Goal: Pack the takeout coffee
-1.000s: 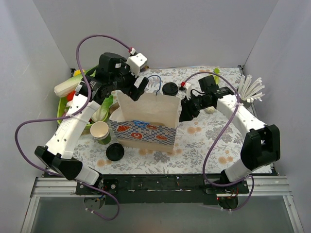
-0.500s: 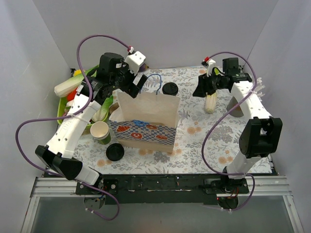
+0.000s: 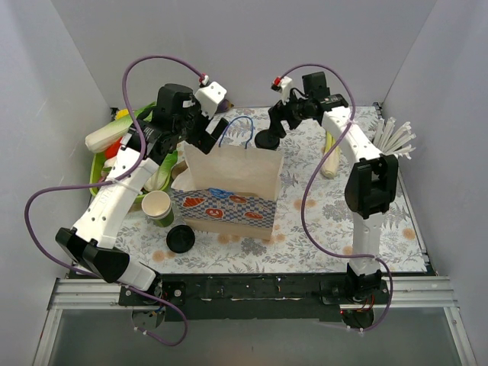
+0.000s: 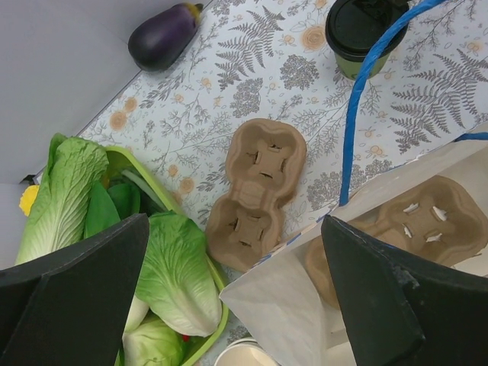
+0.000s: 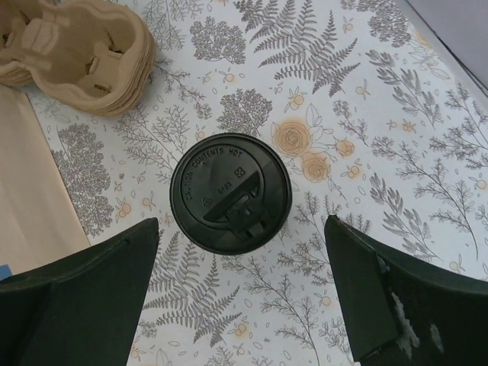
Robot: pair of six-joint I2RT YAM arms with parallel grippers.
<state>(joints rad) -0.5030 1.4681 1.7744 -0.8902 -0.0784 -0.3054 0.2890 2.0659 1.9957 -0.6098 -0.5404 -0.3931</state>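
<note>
The takeout coffee [image 3: 266, 139] stands at the back of the table behind the paper bag [image 3: 229, 187]. It is a small green cup under a round black lid [image 5: 230, 193]. My right gripper [image 3: 277, 124] hovers just above and beside it, open, its fingers [image 5: 84, 297] apart from the cup and nothing between them. In the left wrist view the coffee [image 4: 364, 30] sits at the top right. My left gripper [image 3: 207, 131] is open over the bag's back left corner [image 4: 297, 297], holding nothing. A cup carrier [image 4: 427, 221] lies inside the bag.
A stack of cardboard carriers [image 4: 255, 191] lies behind the bag, with an eggplant [image 4: 164, 34] beyond. A green basket [image 3: 97, 169] of cabbage stands at the left. A lidless green cup [image 3: 158, 206] and a loose black lid [image 3: 180, 239] sit front left. A leek [image 3: 332, 156] and white cutlery [image 3: 393, 137] lie at the right.
My right arm has swung from the bag's right side round to the back, over the takeout coffee, and its jaws have opened wide. The left arm has hardly moved.
</note>
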